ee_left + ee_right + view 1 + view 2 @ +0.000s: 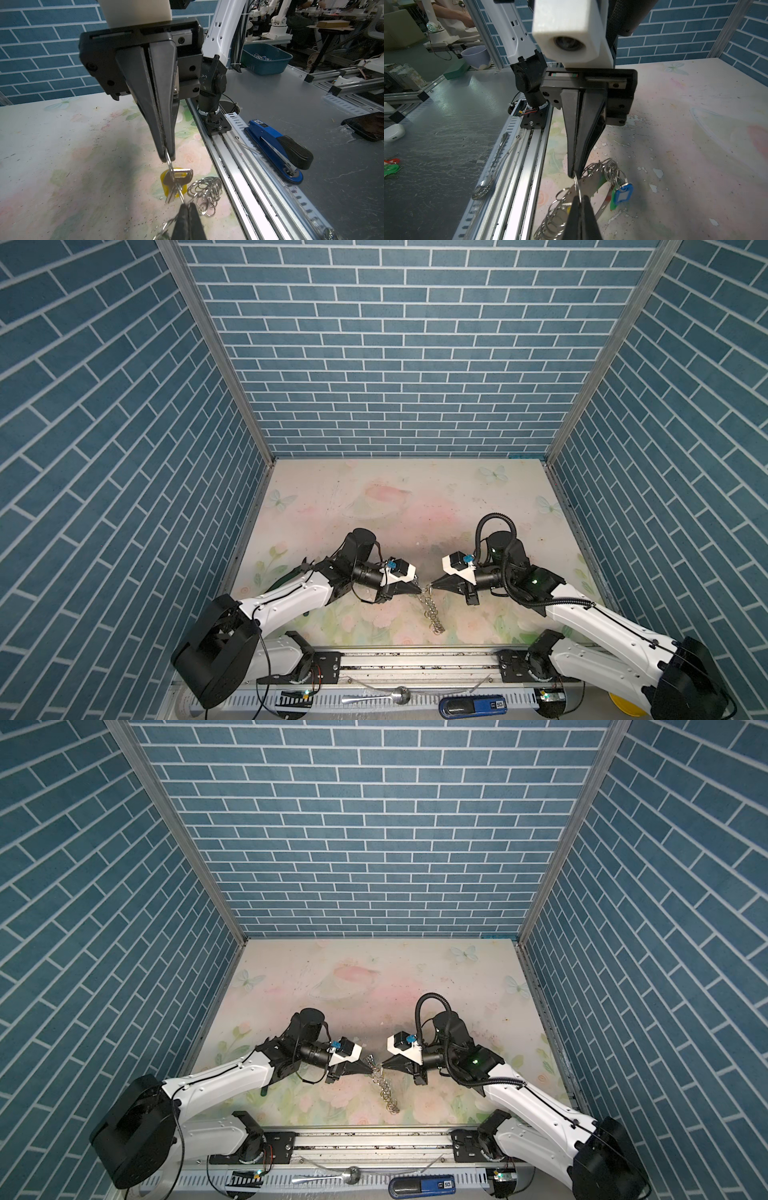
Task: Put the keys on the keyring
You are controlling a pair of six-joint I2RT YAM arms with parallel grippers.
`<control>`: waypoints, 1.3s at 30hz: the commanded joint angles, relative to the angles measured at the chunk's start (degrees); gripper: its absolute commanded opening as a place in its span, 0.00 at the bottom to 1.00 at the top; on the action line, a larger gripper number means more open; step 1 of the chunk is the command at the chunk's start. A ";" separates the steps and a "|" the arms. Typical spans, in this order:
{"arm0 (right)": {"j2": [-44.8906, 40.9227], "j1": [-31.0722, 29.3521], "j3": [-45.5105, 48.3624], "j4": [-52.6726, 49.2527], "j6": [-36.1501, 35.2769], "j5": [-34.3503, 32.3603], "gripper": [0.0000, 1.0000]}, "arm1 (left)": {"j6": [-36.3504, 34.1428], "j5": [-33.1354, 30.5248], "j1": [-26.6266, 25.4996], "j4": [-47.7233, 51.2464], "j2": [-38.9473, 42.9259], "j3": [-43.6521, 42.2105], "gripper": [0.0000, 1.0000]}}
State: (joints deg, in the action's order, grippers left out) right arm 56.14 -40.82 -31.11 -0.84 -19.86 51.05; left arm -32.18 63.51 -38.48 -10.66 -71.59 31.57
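Pinching one ring of the keyring (432, 611) tip to tip with the left tool (420, 590) and the right tool (432, 584), both clamped on it, above the front middle of the surface (415, 506). Trailing its chain lengthwise from the tips toward the front rail (415, 659). Dangling a yellow-tagged key (178, 176) off that ring.

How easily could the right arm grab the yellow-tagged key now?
Probably not yet: the right gripper is shut on the keyring, though the key sits unblocked beside its tips.
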 commanded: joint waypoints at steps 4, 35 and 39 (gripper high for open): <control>0.46 0.12 -0.13 -0.04 -2.10 2.52 0.00 | 0.32 1.01 0.25 -0.63 0.67 -0.47 0.00; -1.98 0.04 1.17 2.14 0.75 -0.75 0.00 | 0.71 0.12 0.25 -1.21 0.63 -0.61 0.00; -1.32 0.04 1.23 1.99 1.65 -0.37 0.00 | 0.72 0.03 0.25 -1.22 0.66 -0.60 0.00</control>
State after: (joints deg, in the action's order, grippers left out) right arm 55.07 -40.82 -31.05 0.01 -19.11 51.13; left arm -31.73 63.24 -38.48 -11.46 -71.59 31.35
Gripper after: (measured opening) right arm 0.047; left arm 0.049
